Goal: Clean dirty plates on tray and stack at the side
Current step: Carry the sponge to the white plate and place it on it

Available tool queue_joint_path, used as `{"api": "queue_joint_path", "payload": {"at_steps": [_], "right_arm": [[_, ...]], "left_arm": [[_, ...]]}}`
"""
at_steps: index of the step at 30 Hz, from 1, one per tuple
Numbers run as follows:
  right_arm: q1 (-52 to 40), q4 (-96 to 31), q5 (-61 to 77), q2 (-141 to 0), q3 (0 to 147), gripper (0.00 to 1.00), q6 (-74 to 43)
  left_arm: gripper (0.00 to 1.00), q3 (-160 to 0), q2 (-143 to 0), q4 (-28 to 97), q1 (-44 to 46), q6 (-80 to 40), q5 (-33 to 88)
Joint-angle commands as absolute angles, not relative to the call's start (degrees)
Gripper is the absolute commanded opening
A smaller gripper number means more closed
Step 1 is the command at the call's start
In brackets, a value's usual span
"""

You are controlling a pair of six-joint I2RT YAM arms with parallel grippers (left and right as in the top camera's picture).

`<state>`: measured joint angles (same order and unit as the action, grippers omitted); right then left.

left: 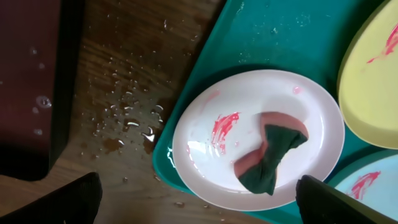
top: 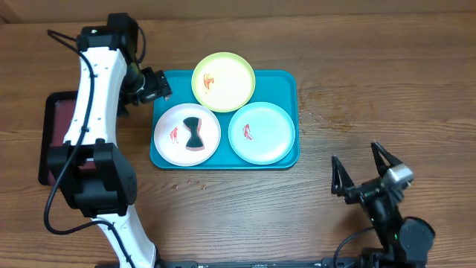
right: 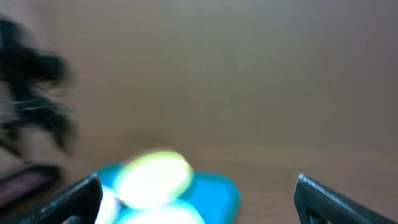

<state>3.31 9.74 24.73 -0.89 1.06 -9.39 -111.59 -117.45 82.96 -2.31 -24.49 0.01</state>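
Teal tray (top: 286, 83), three red-smeared plates (top: 223, 80), likely sponge (top: 193, 132) on white plate (top: 169, 146), left hand (top: 160, 89) and right hand (top: 357, 160) spread wide

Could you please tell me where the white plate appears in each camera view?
Overhead: white plate at the lower left of the tray, with a sponge on it.
Left wrist: centre of the picture, sponge on it.
Right wrist: too blurred to be sure; perhaps the pale sliver at the bottom edge, left of the yellow-green plate.
Shared landmark: the tray, seen in all three.
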Motion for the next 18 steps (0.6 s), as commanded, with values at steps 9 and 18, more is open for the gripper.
{"api": "queue_joint_path", "payload": {"at_steps": [9, 18], "right_arm": [[3.1, 23.0, 23.5, -4.1, 21.2, 1.0, -12.0], [3.1, -40.3, 34.0, -39.9, 71.9, 1.0, -3.7]], "left_arm": [[1.0, -112.3, -117.3, 83.9, -1.7, -25.8, 1.1], [1.0, -112.3, -117.3, 84.7, -1.7, -25.8, 1.5]]}}
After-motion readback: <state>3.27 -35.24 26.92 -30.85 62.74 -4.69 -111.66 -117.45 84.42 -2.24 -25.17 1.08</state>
